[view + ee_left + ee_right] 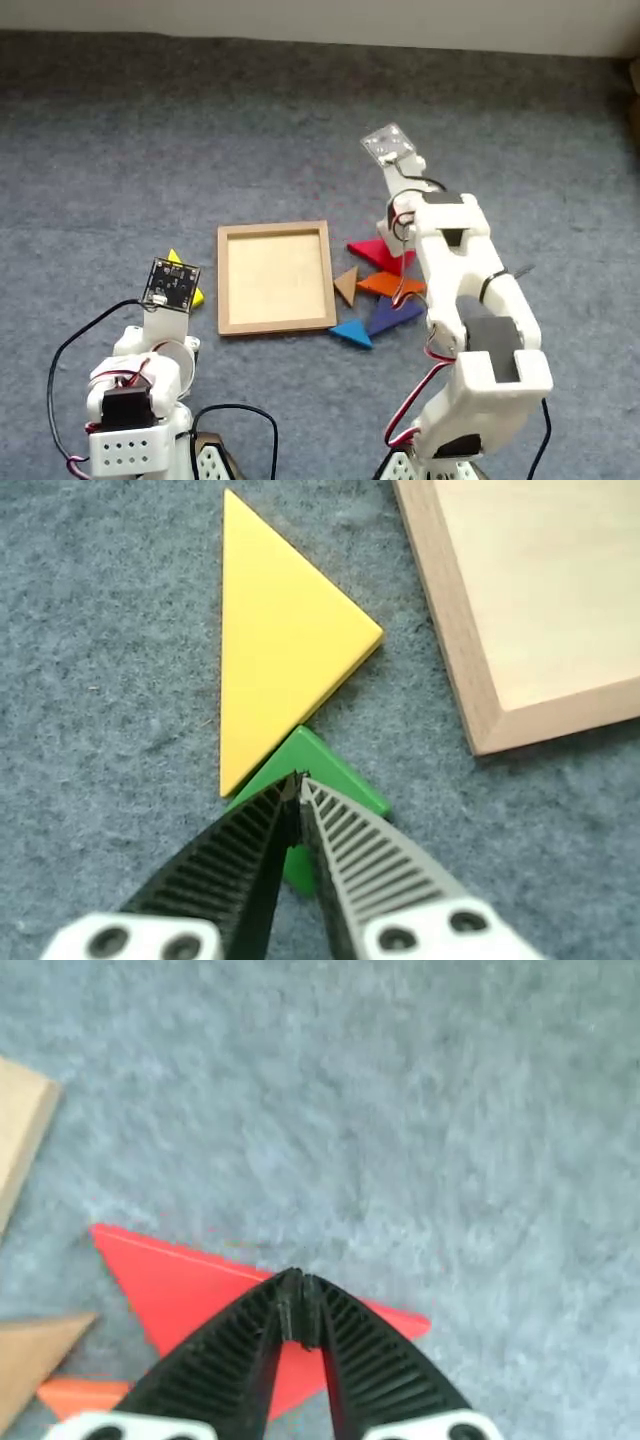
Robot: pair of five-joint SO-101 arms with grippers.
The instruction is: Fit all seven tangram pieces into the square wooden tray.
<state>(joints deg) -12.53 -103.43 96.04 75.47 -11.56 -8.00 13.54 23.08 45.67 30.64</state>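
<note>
Both jaws pressed together, grey carpet (120, 150) underneath, pale band (300, 15) beyond

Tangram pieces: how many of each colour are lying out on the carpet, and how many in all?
Yellow: 1
Green: 1
Red: 1
Orange: 1
Tan: 1
Light blue: 1
Dark blue: 1
Total: 7, none in the tray.

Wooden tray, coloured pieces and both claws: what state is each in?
wooden tray: empty
yellow triangle: flat on carpet, outside tray
green piece: flat, touching yellow triangle
red triangle: flat on carpet, outside tray
left claw: shut, empty
right claw: shut, empty
</note>
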